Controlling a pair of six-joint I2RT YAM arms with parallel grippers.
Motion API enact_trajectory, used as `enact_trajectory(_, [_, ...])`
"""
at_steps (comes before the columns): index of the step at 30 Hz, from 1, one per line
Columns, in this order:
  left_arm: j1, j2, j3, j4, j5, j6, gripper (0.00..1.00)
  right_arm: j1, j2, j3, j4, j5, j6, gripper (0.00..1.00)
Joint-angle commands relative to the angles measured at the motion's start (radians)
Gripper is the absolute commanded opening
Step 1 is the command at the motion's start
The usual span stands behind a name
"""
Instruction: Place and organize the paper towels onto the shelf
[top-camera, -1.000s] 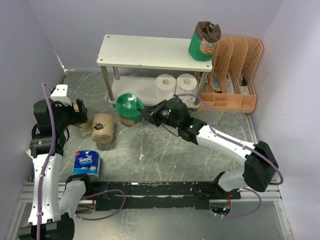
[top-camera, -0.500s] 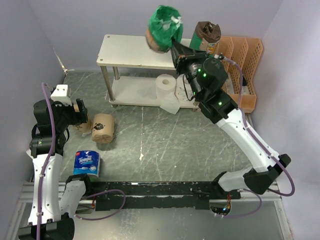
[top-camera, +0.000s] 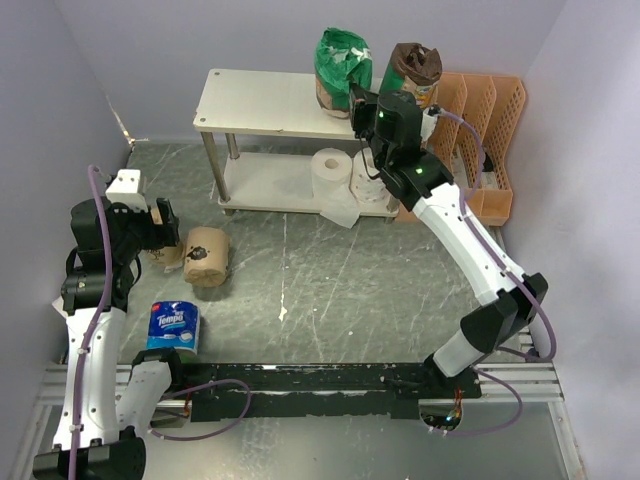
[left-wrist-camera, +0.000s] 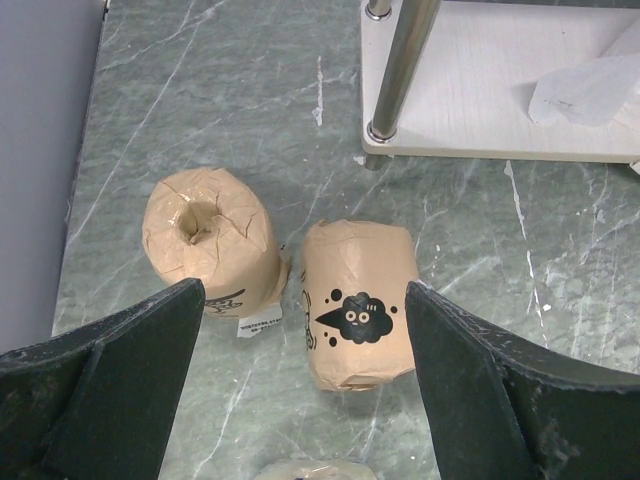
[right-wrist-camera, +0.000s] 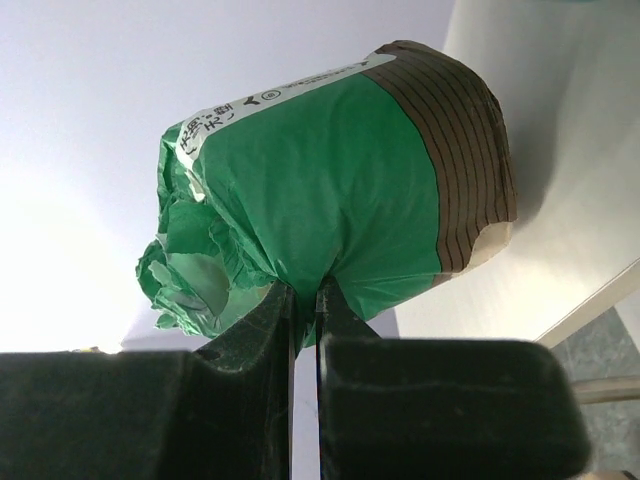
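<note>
My right gripper (top-camera: 357, 97) is shut on the crumpled wrap of a green roll (top-camera: 341, 62), holding it over the right part of the shelf's top board (top-camera: 265, 100). The right wrist view shows the fingers pinching the green wrap (right-wrist-camera: 330, 200), brown end toward the board (right-wrist-camera: 570, 180). A second green roll with a brown top (top-camera: 412, 78) stands at the top board's right end. Two white rolls (top-camera: 331, 170) sit on the lower tier, one mostly behind my arm. My left gripper (top-camera: 160, 235) is open above two tan rolls (left-wrist-camera: 205, 235) (left-wrist-camera: 358, 300). The blue Tempo roll (top-camera: 175, 327) stands near left.
An orange slotted file rack (top-camera: 470, 150) stands right of the shelf. A loose white sheet (top-camera: 341, 210) hangs off the lower tier's front edge. A shelf post (left-wrist-camera: 398, 65) stands just beyond the tan rolls. Grey walls close in on the left, back and right.
My right arm lifted the green roll from the floor in front of the shelf, up high, then down beside the other green roll. A white sheet now trails off the lower tier. Left arm unmoved.
</note>
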Motion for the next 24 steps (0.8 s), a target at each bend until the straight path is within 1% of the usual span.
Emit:
enact_trajectory(1, [-0.01, -0.011, -0.007, 0.036, -0.007, 0.013, 0.94, -0.042, 0.011, 0.048, 0.025, 0.003, 0.049, 0.0])
enact_trajectory(5, [-0.011, -0.011, -0.009, 0.036, -0.005, 0.015, 0.94, -0.05, 0.018, 0.038, 0.029, 0.01, 0.041, 0.0])
enact_trajectory(11, [-0.012, -0.012, -0.009, 0.036, -0.002, 0.016, 0.94, -0.059, 0.004, -0.013, 0.092, -0.029, 0.026, 0.01])
enact_trajectory(13, [-0.013, -0.01, -0.009, 0.036, -0.002, 0.015, 0.93, -0.09, 0.008, -0.009, 0.099, -0.04, 0.014, 0.12])
enact_trajectory(15, [-0.013, -0.009, -0.01, 0.036, 0.0, 0.016, 0.94, -0.093, 0.006, -0.007, 0.115, -0.047, -0.008, 0.3])
enact_trajectory(17, [-0.013, -0.008, -0.011, 0.036, 0.001, 0.016, 0.94, -0.094, 0.001, -0.008, 0.127, -0.048, -0.025, 0.43])
enact_trajectory(21, [-0.012, -0.008, -0.014, 0.035, 0.004, 0.016, 0.94, -0.094, -0.01, 0.002, 0.136, -0.038, -0.068, 0.58])
enact_trajectory(24, [-0.012, -0.008, -0.014, 0.035, 0.004, 0.017, 0.94, -0.095, -0.036, -0.017, 0.204, -0.051, -0.163, 0.74])
